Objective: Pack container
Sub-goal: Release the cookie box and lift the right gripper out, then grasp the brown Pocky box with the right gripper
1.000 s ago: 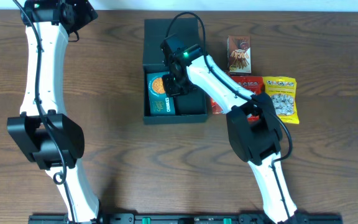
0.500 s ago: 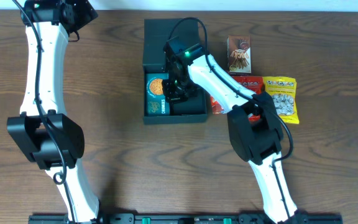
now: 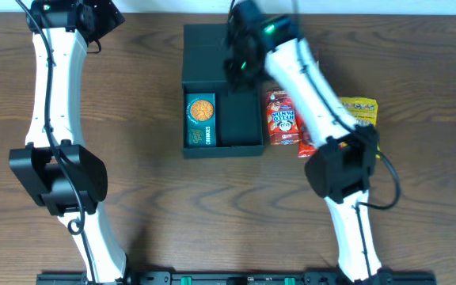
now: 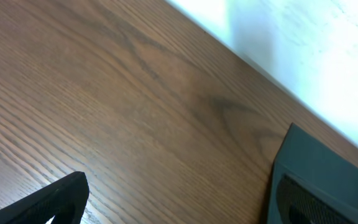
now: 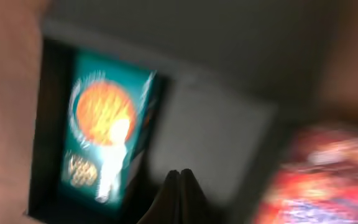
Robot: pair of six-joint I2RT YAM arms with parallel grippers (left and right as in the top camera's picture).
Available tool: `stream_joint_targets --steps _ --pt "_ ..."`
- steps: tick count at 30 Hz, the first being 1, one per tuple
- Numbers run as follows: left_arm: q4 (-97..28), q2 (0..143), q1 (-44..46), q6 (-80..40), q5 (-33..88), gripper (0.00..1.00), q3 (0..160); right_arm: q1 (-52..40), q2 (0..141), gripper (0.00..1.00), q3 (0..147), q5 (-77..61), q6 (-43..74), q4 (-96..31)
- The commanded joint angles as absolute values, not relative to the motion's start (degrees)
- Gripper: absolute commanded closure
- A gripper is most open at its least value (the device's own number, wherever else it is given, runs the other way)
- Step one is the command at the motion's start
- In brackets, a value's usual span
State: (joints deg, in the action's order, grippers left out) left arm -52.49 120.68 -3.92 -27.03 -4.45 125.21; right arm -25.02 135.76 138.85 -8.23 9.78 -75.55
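The container (image 3: 242,119) is a black box standing open on the wood, its flap lid (image 3: 208,51) lying flat behind it. A teal snack carton (image 3: 200,120) with an orange circle lies flat in its left half; the right half is bare. My right gripper (image 3: 237,66) hovers over the box's back edge, shut and empty. In the blurred right wrist view its shut fingertips (image 5: 180,186) hang above the container's floor (image 5: 219,134), with the carton (image 5: 104,134) to the left. My left gripper (image 3: 108,17) is far off at the back left, open over bare wood (image 4: 179,208).
A red snack packet (image 3: 283,119) lies just right of the box, also in the right wrist view (image 5: 319,174). A yellow packet (image 3: 361,111) sits further right, partly under the right arm. The table's far edge runs close behind the left gripper.
My right gripper has lifted out of the box and drawn back toward its far edge. The teal carton slid left and now lies against the left wall. The left arm has not moved.
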Motion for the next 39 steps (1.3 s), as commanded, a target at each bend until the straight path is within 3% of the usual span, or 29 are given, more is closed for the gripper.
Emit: stream_joint_targets --steps 1,7,9,10,11,12,13,14,15,25,39 --pt "-52.7 120.6 -4.0 -27.3 -4.4 0.02 125.0 -20.7 134.0 0.96 142.6 4.7 4.1 -74.5" --pt "-52.7 120.6 -4.0 -27.3 -4.4 0.02 125.0 -11.6 134.5 0.97 136.7 5.2 1.6 -68.1" --pt "-52.7 120.6 -4.0 -27.3 -4.4 0.02 125.0 -9.0 134.5 0.91 133.8 3.6 1.7 -65.5" --pt "-52.7 120.6 -4.0 -27.3 -4.4 0.02 125.0 -7.9 134.5 0.82 132.4 2.7 1.7 -64.1" --pt "-52.6 120.6 -4.0 -27.3 -4.4 0.02 125.0 -6.7 134.5 0.64 130.9 1.5 1.7 -62.7" --pt "-52.6 120.6 -4.0 -27.3 -4.4 0.03 125.0 -6.0 134.5 0.39 129.9 0.7 1.7 -61.8" --pt "-52.7 120.6 -4.0 -27.3 -4.4 0.02 125.0 -5.2 134.5 0.23 128.5 -0.1 1.6 -60.3" --pt "-52.6 120.6 -4.0 -27.3 -4.4 0.02 125.0 -4.4 134.5 0.09 126.9 -0.8 1.6 -58.6" --pt "-52.6 120.6 -4.0 -27.3 -4.4 0.02 125.0 -4.1 134.5 0.01 126.0 -1.2 1.6 -57.5" --pt "-52.6 120.6 -4.0 -27.5 -4.4 0.02 125.0 -6.3 135.6 0.01 118.1 -0.8 -0.3 -47.4" --pt "-52.7 120.6 -4.0 -27.5 -4.4 0.02 125.0 -7.4 141.1 0.01 118.0 4.1 3.0 -46.0"
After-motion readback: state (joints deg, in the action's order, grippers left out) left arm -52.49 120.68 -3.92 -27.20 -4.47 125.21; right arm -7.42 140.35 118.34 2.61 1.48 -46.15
